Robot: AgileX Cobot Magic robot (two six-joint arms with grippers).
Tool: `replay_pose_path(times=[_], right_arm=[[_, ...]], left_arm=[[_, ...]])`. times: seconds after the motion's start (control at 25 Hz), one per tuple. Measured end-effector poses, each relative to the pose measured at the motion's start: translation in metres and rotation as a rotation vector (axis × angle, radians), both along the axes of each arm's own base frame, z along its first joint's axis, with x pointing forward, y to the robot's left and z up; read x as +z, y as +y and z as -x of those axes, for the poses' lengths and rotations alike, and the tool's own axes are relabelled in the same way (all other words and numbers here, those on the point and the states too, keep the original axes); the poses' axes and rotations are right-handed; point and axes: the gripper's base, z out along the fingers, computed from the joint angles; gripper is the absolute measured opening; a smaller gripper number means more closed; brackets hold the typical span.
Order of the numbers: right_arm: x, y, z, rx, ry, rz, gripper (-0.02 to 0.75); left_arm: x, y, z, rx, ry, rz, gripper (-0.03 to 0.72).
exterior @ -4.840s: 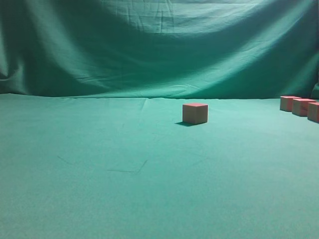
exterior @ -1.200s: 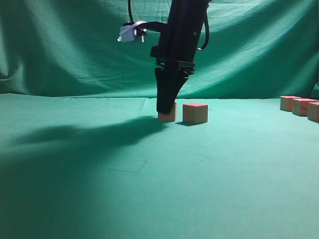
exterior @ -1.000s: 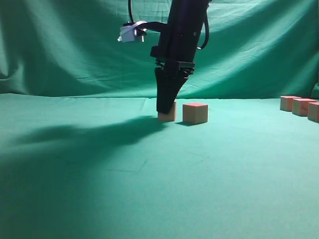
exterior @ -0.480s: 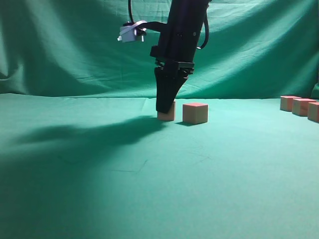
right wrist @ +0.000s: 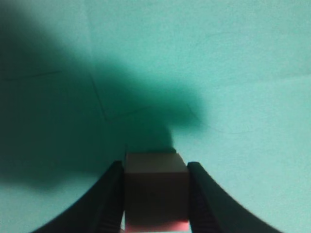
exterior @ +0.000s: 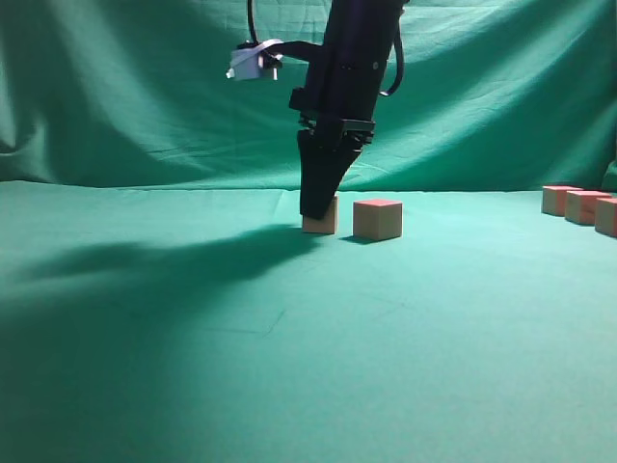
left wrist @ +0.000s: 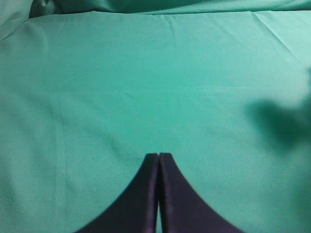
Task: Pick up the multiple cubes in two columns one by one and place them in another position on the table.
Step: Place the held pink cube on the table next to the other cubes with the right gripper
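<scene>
Five cubes show in the exterior view, all on one green cloth table (exterior: 193,386) that runs back to a draped green backdrop (exterior: 145,96) hanging in wide folds. The cloth is slightly wrinkled, with a few fine creases toward 6 o'clock and a broad arm shadow lying out toward 9 o'clock. Two of the five sit near the centre: a free cube (exterior: 377,219) with a reddish top, and just beside it at its 9 o'clock the held cube (exterior: 325,220), the two apart by a narrow gap. Three more cubes (exterior: 581,206) line up at the 3 o'clock edge. One arm is seen, coming down from 12 o'clock; its right gripper (exterior: 318,207) pinches the held cube, whose base looks at or just off the cloth. From the right wrist view each finger (right wrist: 108,196) presses a side of that block. The left gripper (left wrist: 158,160) has its fingers pressed together over bare cloth
</scene>
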Motion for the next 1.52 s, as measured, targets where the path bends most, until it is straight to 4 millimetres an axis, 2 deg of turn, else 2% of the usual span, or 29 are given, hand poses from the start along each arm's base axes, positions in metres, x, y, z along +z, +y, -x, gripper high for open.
replay_pose_path(times=[0.36,0.4,0.68,0.8,0.88,1.04,1.32,1.44,1.52], right_arm=[[0.0,0.0,0.0,-0.008,0.003,-0.002,0.287],[0.0,0.0,0.0,-0.012,0.004,-0.003,0.34],[0.0,-0.001,0.0,-0.049,0.008,0.004,0.557],[0.0,-0.002,-0.001,-0.069,0.009,0.009,0.543],[0.008,-0.002,0.0,-0.08,-0.001,0.0,0.543],[0.041,-0.006,0.007,-0.134,-0.019,-0.026,0.543],[0.13,-0.025,0.038,-0.224,-0.094,-0.094,0.543],[0.172,-0.039,0.053,-0.356,-0.161,-0.136,0.543],[0.197,-0.052,0.063,-0.521,-0.203,-0.161,0.543]], left_arm=[[0.0,0.0,0.0,0.0,0.0,0.0,0.0],[0.0,0.0,0.0,0.0,0.0,0.0,0.0],[0.0,0.0,0.0,0.0,0.0,0.0,0.0],[0.0,0.0,0.0,0.0,0.0,0.0,0.0],[0.0,0.0,0.0,0.0,0.0,0.0,0.0],[0.0,0.0,0.0,0.0,0.0,0.0,0.0],[0.0,0.0,0.0,0.0,0.0,0.0,0.0],[0.0,0.0,0.0,0.0,0.0,0.0,0.0],[0.0,0.0,0.0,0.0,0.0,0.0,0.0]])
